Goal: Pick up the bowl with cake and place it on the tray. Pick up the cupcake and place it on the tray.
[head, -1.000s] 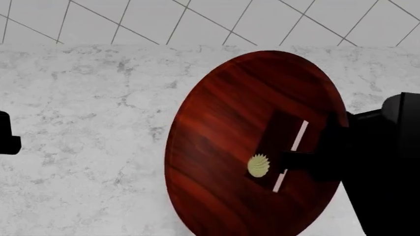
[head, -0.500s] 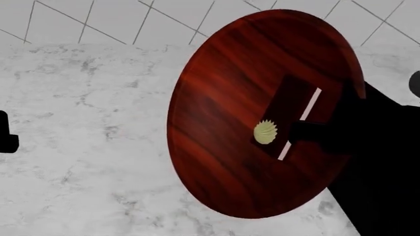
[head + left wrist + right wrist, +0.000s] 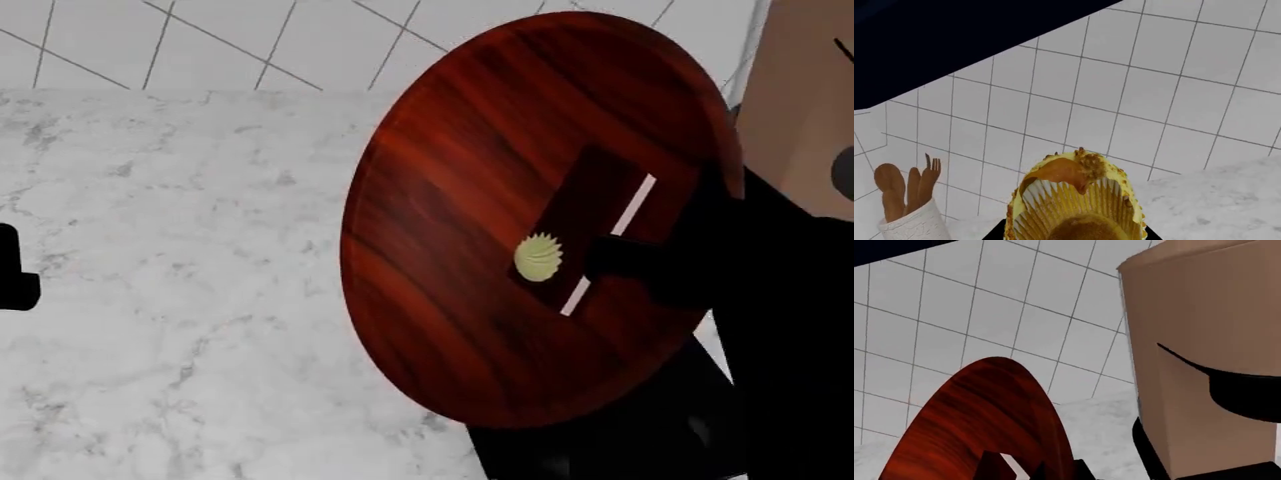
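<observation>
Right end effector (image 3: pixel 641 268) pinching bowl (image 3: pixel 481 200) rim; bowl tilted steeply, cake (image 3: pixel 587 230) long axis diagonal.

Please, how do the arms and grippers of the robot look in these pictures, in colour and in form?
Both are plain matte black, blocky, with no markings, cables or sleeves visible. The right arm is a broad dark mass ending in a stubby black finger. Of the left gripper only a small black block shows.

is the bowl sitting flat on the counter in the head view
No, the bowl is lifted and tilted steeply, its inside facing the camera, with the cake still on it and the marble counter behind.
</observation>
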Available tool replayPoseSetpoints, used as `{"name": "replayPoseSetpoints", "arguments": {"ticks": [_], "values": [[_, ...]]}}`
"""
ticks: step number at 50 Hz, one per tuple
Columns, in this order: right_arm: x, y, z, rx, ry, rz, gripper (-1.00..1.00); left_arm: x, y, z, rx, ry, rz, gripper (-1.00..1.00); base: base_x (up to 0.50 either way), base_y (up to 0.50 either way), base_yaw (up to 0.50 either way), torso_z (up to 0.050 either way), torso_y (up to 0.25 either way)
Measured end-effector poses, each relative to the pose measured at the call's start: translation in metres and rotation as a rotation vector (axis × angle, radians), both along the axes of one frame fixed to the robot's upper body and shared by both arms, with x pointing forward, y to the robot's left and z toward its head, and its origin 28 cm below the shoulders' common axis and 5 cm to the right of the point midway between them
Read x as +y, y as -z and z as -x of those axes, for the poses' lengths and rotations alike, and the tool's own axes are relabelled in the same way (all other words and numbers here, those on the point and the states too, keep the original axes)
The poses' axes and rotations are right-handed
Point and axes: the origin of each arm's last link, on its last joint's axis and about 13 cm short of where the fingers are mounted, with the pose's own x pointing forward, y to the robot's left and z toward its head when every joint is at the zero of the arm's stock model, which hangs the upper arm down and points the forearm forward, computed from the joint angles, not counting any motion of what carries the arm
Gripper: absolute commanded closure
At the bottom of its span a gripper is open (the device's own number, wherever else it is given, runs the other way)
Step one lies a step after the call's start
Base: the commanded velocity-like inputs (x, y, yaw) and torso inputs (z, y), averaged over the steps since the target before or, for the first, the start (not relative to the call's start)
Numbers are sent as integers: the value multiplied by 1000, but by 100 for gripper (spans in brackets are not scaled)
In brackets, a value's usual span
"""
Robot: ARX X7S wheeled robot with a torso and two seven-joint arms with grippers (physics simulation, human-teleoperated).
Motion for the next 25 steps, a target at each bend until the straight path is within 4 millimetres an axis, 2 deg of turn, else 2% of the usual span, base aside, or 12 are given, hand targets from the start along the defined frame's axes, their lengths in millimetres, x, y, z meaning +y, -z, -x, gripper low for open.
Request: {"name": "replayPoseSetpoints", "arguments": {"ticks": [5,14,23,25], "values": [[1,0,0,-1,-1,-3,100,0,0,0,0,1,-1,100,0,-500,0,0,2],[0,1,1,-3,18,-5,100,-1,0,0,2,6,-1,100,0,-19,0,0,1],[3,2,1,-7,-10,-4,100,0,0,1,2,-3,-3,100,0,-474,0,0,1],[1,2,2,-6,6,-5,100,-1,1,1,4,6,-2,100,0,0,0,0,0]]}}
